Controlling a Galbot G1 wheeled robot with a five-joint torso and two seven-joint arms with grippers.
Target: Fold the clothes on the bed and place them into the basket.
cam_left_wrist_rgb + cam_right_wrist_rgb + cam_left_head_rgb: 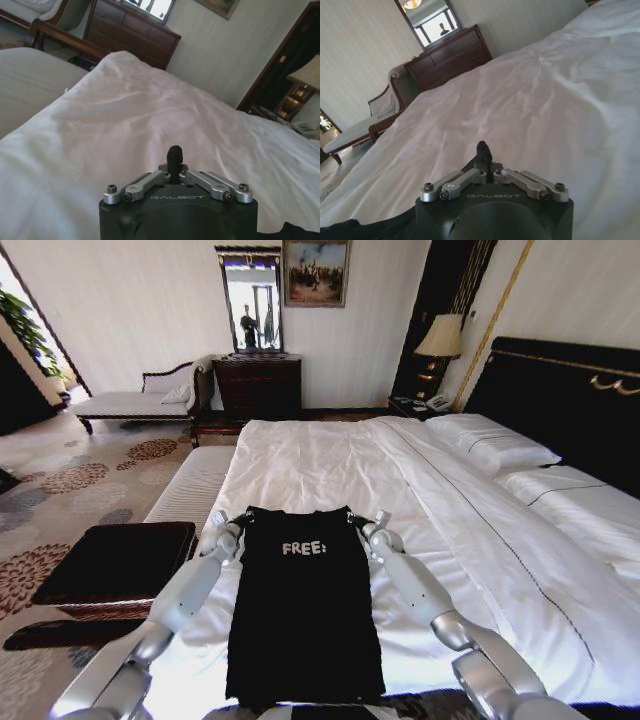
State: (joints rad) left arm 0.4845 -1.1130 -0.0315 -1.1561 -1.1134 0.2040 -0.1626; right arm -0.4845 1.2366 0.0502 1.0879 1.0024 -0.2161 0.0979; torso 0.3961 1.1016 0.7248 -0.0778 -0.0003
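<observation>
Shirt (303, 610) is held up over the bed's (330, 465) near side, sleeves already tucked in. Left gripper (243, 518) and right gripper (356, 519) are each clamped on a collar-end corner. Lift both evenly, keeping the cloth taut, so the shirt lands flat on the bed.

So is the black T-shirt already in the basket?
No, the black T-shirt is held up above the bed, with the left gripper and right gripper at its top corners.
</observation>
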